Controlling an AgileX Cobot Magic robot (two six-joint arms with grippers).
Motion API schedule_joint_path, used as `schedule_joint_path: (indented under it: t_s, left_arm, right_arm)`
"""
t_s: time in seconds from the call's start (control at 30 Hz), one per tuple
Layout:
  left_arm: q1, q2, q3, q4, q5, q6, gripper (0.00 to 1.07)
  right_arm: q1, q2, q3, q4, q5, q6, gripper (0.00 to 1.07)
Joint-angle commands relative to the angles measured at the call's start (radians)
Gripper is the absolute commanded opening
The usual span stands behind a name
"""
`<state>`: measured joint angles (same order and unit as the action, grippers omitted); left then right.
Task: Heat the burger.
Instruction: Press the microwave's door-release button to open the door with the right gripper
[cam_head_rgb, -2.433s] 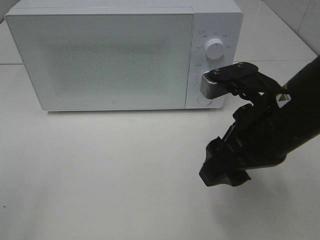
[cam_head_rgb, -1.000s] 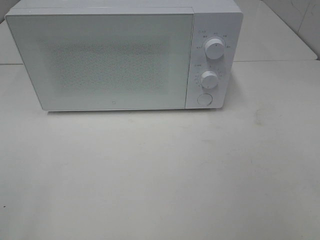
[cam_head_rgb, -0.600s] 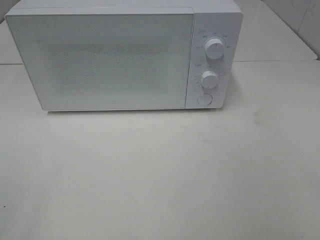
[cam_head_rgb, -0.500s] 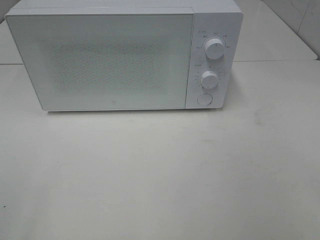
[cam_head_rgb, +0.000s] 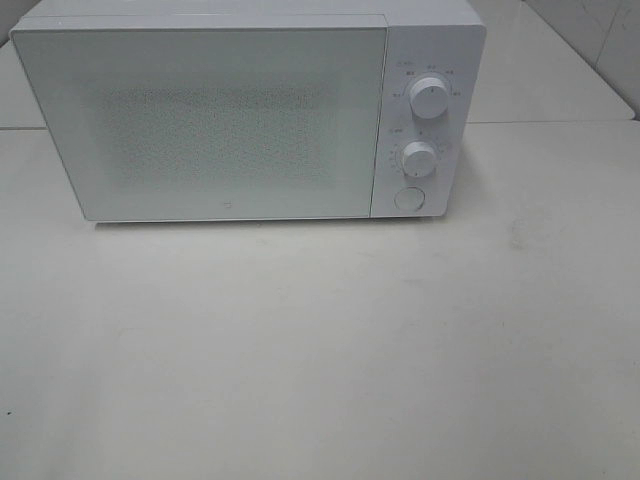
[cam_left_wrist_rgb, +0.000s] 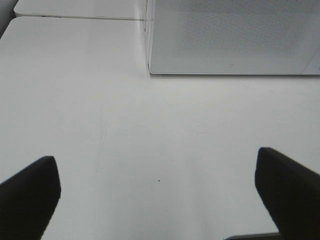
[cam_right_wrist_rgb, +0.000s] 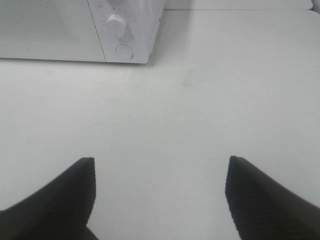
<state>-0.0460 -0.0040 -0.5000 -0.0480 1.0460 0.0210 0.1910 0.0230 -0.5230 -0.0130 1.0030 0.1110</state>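
Table (cam_head_rgb: 320, 350) lies below gaping left pincer (cam_left_wrist_rgb: 156, 172), right pincer (cam_right_wrist_rgb: 160, 170).

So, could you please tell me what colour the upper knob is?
White, like the microwave; the upper knob shows best in the exterior high view.

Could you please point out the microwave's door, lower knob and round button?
door (cam_head_rgb: 220, 120), exterior high view, panel middle
lower knob (cam_head_rgb: 419, 158), exterior high view, face
round button (cam_head_rgb: 407, 199), exterior high view, centre

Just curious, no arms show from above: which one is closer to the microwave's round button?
Right, probably. The right fingers face the round button across the table; the left fingers face the far end of the door, button unseen.
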Motion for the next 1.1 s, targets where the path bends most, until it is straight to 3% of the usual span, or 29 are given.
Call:
schedule_joint_path:
  t_s: [0.03,1.1]
  left_arm:
    - [0.002,-0.02,0.003,-0.006,-0.009,-0.001,0.98]
    - [0.002,-0.02,0.003,-0.006,-0.009,-0.001,0.98]
  right_arm:
    - [-0.004,0.067,-0.01,-0.004,-0.078,0.004,0.72]
    - [-0.004,0.673,-0.008,-0.005,-0.801,0.005,0.72]
